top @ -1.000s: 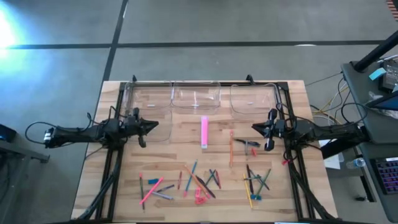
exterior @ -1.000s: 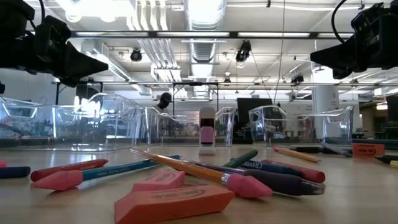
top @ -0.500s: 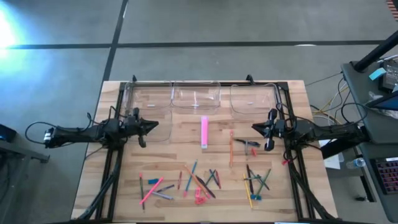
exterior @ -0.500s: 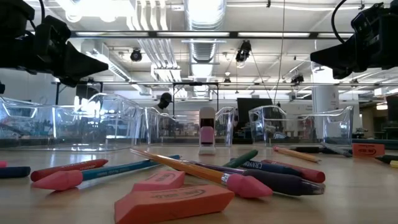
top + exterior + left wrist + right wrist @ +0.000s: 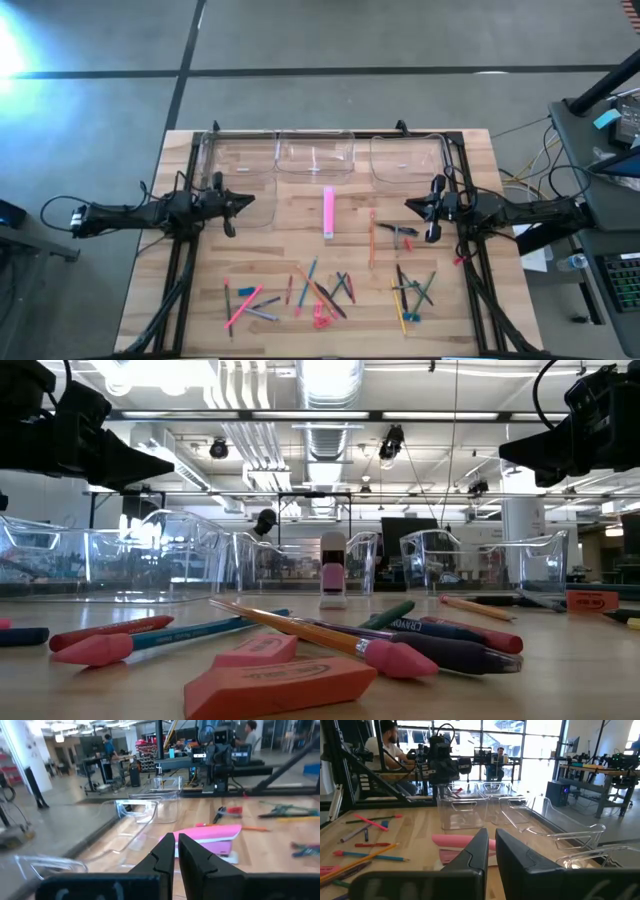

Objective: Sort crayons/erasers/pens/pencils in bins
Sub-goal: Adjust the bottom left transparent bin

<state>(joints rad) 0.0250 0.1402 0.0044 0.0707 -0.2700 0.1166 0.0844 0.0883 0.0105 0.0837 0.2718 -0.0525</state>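
Wooden table (image 5: 250,250), clear bins (image 5: 315,157) hard to separate, erasers (image 5: 270,678) blurred

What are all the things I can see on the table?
bins: clear; three show plainly from above along the far edge, a fourth by the left arm is hard to make out, all look empty
pink stapler: one, table middle, in front of the bins
erasers: at least two, pink-red, near edge
pens, pencils and crayons: many, mixed colours, scattered over the near half
table: one, light wood
people: a few, in the room beyond
left gripper: shut, empty, left side
right gripper: shut, empty, right side
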